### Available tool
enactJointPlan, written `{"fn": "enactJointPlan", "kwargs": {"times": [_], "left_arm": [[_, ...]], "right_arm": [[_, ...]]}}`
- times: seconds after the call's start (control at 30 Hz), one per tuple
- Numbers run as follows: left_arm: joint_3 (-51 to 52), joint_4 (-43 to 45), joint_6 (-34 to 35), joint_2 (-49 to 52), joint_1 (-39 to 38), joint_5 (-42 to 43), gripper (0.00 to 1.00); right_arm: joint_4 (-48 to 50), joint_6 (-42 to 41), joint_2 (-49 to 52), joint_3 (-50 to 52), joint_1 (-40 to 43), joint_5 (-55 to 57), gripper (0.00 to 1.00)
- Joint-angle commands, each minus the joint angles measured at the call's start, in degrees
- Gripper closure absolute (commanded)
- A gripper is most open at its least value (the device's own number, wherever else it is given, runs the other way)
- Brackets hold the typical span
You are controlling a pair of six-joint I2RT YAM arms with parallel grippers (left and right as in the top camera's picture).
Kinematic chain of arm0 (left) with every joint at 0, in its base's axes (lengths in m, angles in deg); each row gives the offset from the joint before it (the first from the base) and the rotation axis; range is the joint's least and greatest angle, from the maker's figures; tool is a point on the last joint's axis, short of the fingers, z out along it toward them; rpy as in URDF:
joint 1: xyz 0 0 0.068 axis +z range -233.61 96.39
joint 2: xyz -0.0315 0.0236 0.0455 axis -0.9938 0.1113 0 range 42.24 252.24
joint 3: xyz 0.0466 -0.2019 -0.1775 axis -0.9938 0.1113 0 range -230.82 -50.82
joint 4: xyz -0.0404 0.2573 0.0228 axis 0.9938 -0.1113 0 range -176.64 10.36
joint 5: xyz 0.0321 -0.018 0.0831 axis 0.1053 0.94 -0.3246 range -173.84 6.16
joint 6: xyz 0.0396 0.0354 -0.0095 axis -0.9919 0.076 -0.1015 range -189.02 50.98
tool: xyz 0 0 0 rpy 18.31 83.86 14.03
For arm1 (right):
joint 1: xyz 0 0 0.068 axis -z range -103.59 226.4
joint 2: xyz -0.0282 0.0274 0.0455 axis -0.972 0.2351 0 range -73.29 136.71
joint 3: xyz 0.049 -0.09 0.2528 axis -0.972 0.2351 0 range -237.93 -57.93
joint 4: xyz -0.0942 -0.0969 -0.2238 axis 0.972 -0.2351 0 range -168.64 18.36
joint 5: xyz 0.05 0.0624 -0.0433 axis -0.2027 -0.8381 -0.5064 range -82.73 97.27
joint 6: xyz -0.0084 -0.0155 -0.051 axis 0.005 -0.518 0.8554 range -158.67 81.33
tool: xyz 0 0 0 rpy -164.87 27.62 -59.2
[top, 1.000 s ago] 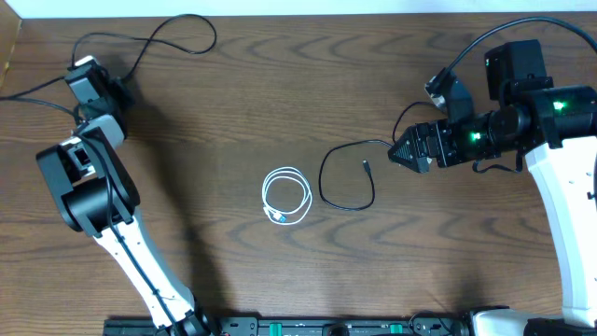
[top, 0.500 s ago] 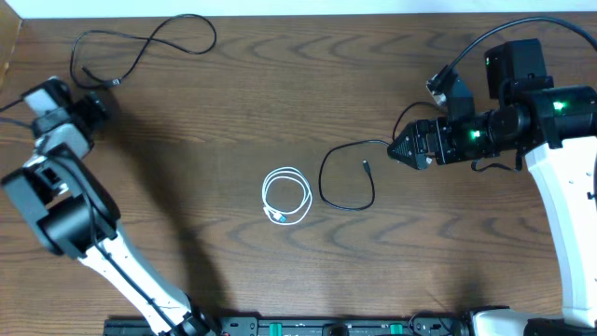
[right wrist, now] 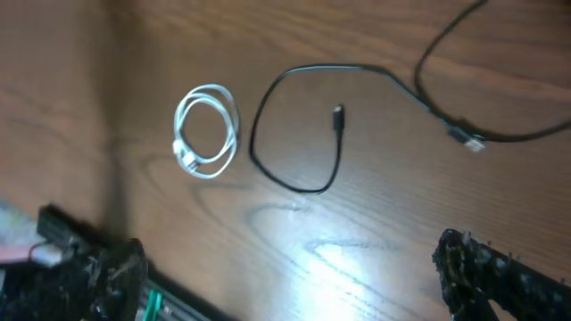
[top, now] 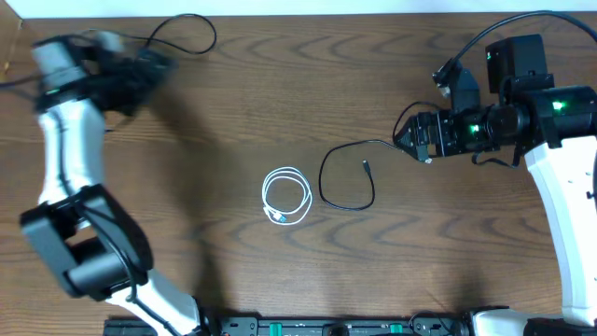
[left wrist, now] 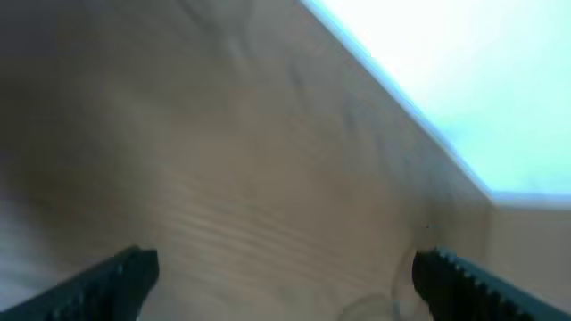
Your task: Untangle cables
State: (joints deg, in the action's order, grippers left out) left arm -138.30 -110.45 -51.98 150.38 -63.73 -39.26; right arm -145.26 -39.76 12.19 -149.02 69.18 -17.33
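Three cables lie apart on the wooden table. A white cable rests in a small coil at the centre. Right of it, one black cable curls in a loop with its plug inside; its far end runs toward my right gripper, which hovers open and holds nothing. Another black cable loops at the back left. My left gripper is blurred just beside it, jaws wide apart with only bare wood between them.
Thicker black cords run from the arms at the back right and the far left. A black rail lines the table's front edge. The table's back edge is close ahead of the left gripper.
The left gripper has opened, leaving the back-left black cable on the table, and its arm has swung from the left edge toward the back. The right gripper has drawn back slightly.
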Motion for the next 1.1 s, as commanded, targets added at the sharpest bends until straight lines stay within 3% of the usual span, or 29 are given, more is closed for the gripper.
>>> {"fn": "enactJointPlan", "kwargs": {"times": [0.0, 0.2, 0.37, 0.47, 0.63, 0.9, 1.07], "left_arm": [[2.1, -6.7, -2.3, 1.3, -9.1, -1.4, 0.04], [2.3, -14.3, -3.3, 1.4, -22.3, -18.1, 0.04], [2.3, -14.4, -3.3, 1.4, -30.4, -24.8, 0.04], [2.3, -13.7, -3.6, 1.5, -34.2, -25.0, 0.04], [2.3, -8.5, -11.6, 2.8, -40.9, -25.0, 0.04], [2.3, 2.1, -13.4, 6.0, -47.3, -27.3, 0.04], [2.3, 7.8, -19.6, 8.7, -51.4, -27.3, 0.04]], "right_arm": [[0.5, -6.1, 2.2, 1.1, 2.4, 6.8, 0.01], [0.8, -11.0, 4.4, 3.7, 9.0, 6.6, 0.01], [3.1, -11.8, 5.7, 7.5, 9.7, 0.1, 0.01], [6.8, -13.6, 6.4, 10.5, 9.2, -0.3, 0.01], [8.9, -21.2, 6.5, 11.8, 10.3, 3.5, 0.01], [5.1, -21.0, 3.7, 11.5, 19.4, 2.4, 0.01], [1.7, -18.3, 1.9, 11.5, 25.8, -1.4, 0.01]]}}
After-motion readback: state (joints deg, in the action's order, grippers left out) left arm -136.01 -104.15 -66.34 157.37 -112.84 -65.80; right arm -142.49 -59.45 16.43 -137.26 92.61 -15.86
